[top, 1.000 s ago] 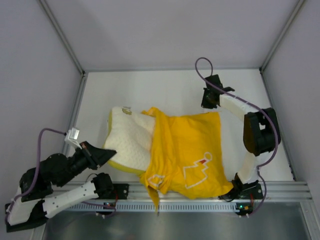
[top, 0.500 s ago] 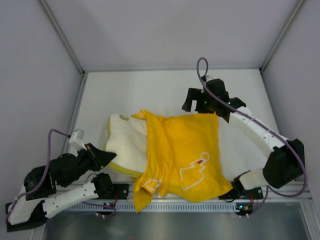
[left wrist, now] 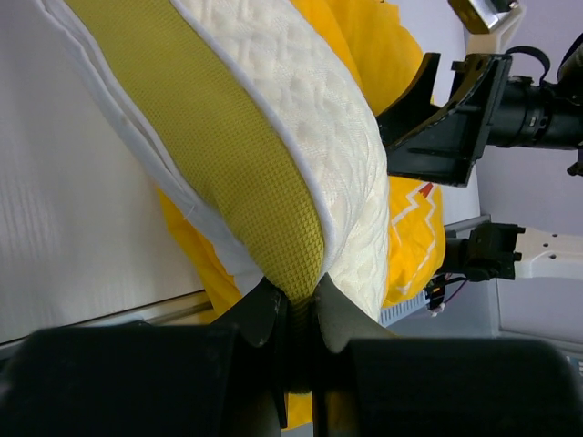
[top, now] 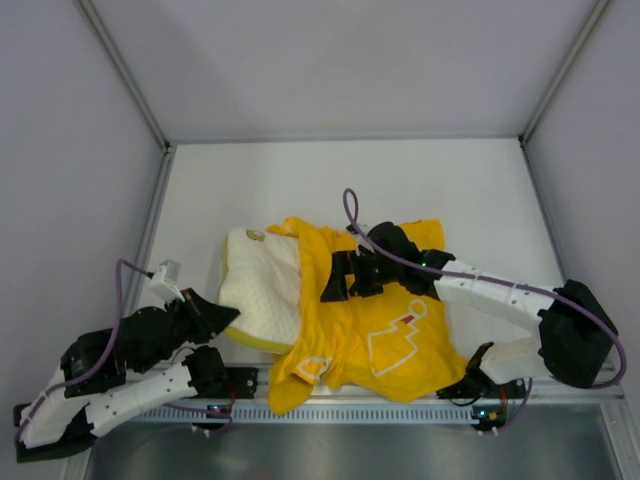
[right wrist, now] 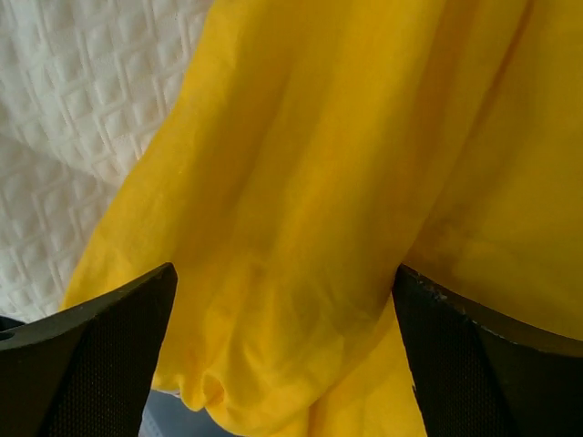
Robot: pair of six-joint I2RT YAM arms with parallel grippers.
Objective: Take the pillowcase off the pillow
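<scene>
From above, the big puffy cream dimpled pillow (top: 262,285) lies lengthwise across the white table (top: 300,180). Its bare end points toward the left gripper (top: 222,316), and the wrinkled bright yellow printed pillowcase (top: 350,335) sheathes its other end. Bare tabletop lies beyond the pillow, and a metal rail (top: 560,375) runs along its near side.

Left wrist: the jaws are pinched tight on the pillow's olive mesh side band (left wrist: 246,182).

Right wrist: the right gripper (right wrist: 287,319) gapes wide over yellow cloth beside the pillow, gripping nothing.
</scene>
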